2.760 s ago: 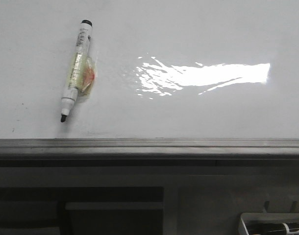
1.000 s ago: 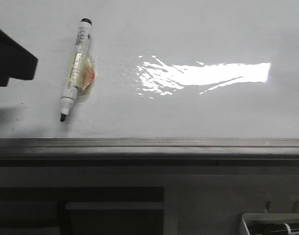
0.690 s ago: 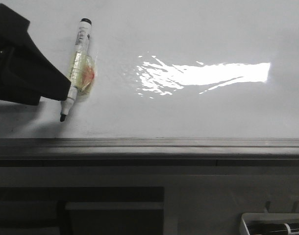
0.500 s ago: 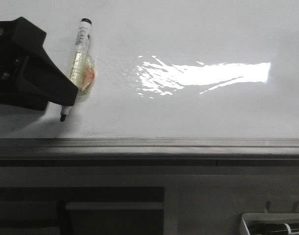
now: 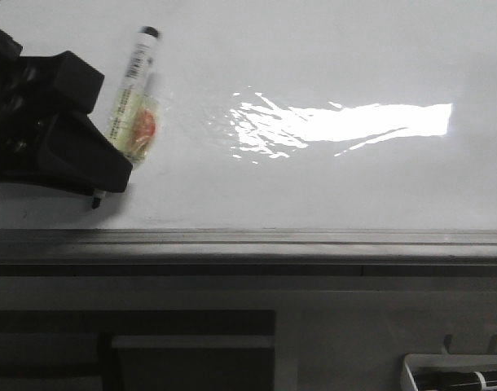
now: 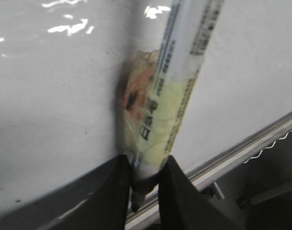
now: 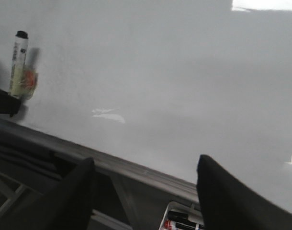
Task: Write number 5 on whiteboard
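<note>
The whiteboard [image 5: 314,187] lies flat, glossy white with a bright glare patch. The number 5 is out of view. A white marker [image 5: 138,73] with yellowish tape lies on the board at the left, its black tip toward the grey edge strip [image 5: 248,238]. My left gripper [image 5: 114,177] covers its lower end. In the left wrist view the two fingers press either side of the marker [image 6: 179,81] just above the tip, so the left gripper [image 6: 146,165] is shut on it. My right gripper [image 7: 146,163] hangs open over the board's edge, holding nothing, far from the marker [image 7: 18,57].
A small white tray [image 5: 456,375] with black-and-white markers sits below the board's edge at the lower right, also under the right gripper as the tray [image 7: 184,218]. Dark frame parts lie below the edge strip.
The left gripper came in from the left, slid over the marker's lower end and shut on it. The marker has tilted and shifted slightly.
</note>
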